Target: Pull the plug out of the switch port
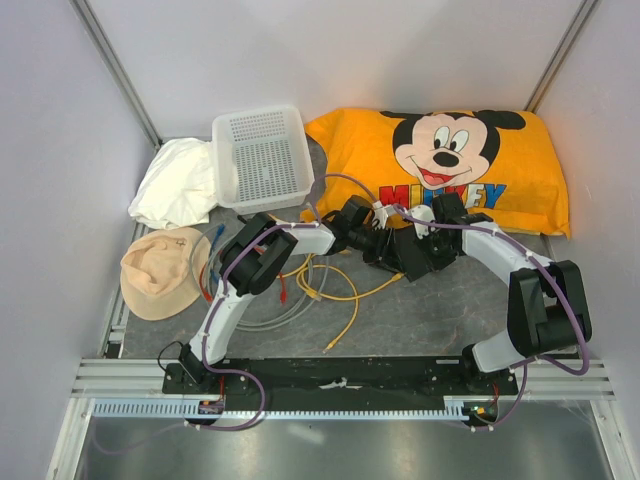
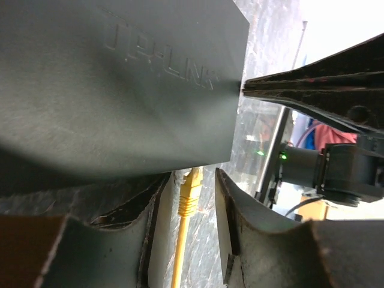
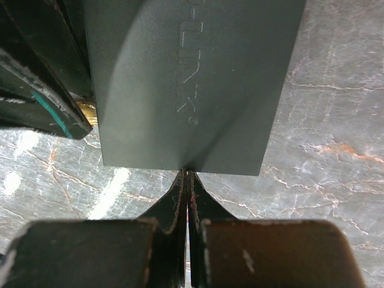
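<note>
On the grey table [image 1: 420,310] we see the flat black box [image 2: 120,90] lying between the two arms, its switch port hidden under the edge facing the left gripper [image 2: 192,175]. The right gripper [image 3: 187,177] has its jaws pressed together, tips against an adjacent edge. The left jaws stand apart either side of the yellow plug [image 2: 191,195], whose head meets the box.

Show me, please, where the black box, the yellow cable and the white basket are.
black box [image 2: 120,102]: left wrist view, its lettered flat face.
yellow cable [image 2: 191,192]: left wrist view, its plug end.
white basket [image 1: 262,165]: top view, its perforated floor.
</note>
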